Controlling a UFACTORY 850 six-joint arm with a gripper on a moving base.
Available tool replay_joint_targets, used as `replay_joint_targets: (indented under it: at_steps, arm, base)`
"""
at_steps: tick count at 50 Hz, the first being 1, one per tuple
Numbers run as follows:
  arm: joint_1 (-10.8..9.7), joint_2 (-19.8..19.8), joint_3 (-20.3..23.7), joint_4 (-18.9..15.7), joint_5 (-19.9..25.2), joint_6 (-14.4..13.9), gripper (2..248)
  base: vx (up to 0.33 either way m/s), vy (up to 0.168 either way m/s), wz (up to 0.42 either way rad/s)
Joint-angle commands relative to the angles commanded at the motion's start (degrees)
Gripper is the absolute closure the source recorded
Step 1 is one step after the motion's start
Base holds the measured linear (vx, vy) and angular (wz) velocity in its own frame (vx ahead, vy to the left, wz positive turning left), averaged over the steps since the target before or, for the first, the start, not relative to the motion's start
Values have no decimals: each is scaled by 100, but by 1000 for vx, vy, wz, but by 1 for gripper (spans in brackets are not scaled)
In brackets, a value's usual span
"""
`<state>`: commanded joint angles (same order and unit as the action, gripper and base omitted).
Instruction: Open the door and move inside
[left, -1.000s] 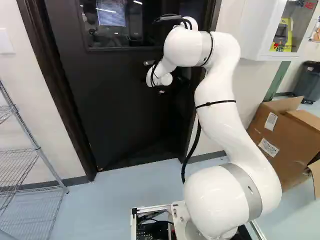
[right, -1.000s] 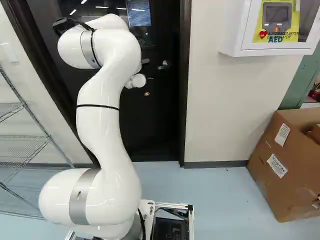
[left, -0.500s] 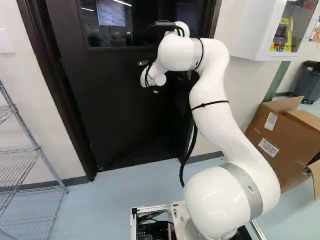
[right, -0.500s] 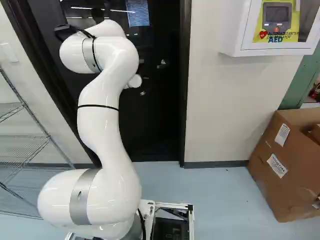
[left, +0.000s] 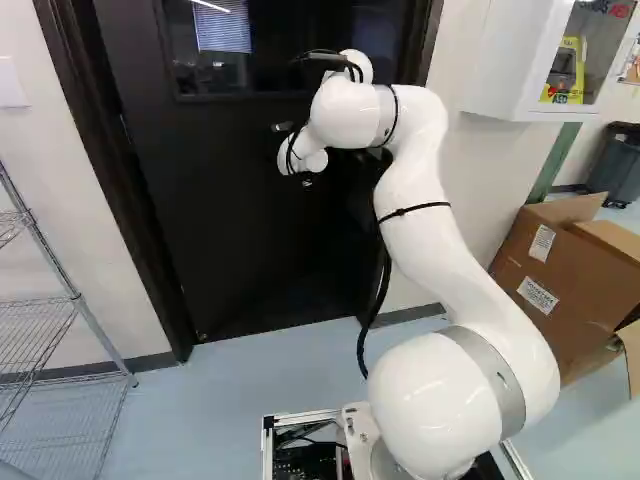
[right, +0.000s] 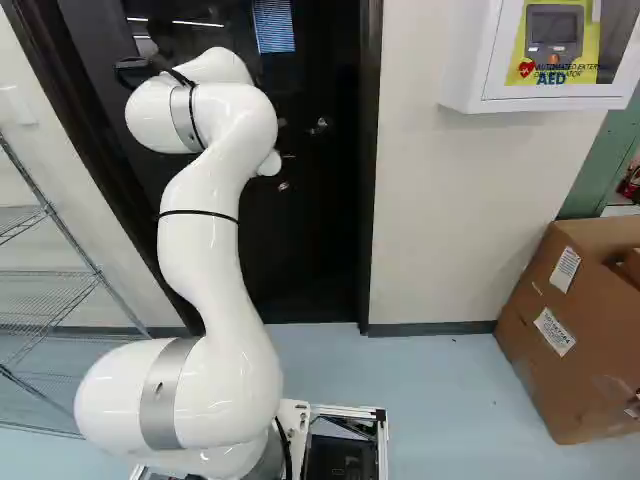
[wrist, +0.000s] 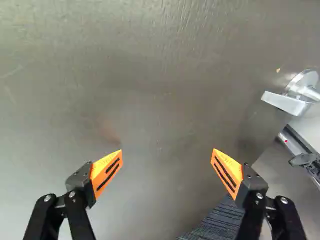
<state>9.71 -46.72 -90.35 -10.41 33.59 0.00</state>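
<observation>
Door (left: 240, 240): one | lever handle (wrist: 287, 103): one | fingers (wrist: 228, 172): two, spread apart

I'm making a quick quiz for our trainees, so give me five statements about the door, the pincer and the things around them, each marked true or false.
1. The pincer is open. True.
2. The lever handle is clamped between the pincer's fingers. False: the lever handle is off to one side, outside them.
3. The dark door has a window in its upper part. True.
4. The wire shelf stands at the right of the left base view. False: the wire shelf is at the left.
5. The white cabinet is mounted higher than the cardboard box. True.
</observation>
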Motion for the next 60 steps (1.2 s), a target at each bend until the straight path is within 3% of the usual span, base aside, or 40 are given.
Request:
replay_joint_targets:
  at_steps: [33,50,60]
  arm:
    - [95,895,1230,0,0,0,3]
    - [152,918,1261,0,0,0,3]
    - [210,734,1012,0,0,0,3]
  base:
    - [0,0,0]
    - [0,0,0]
    - [0,0,0]
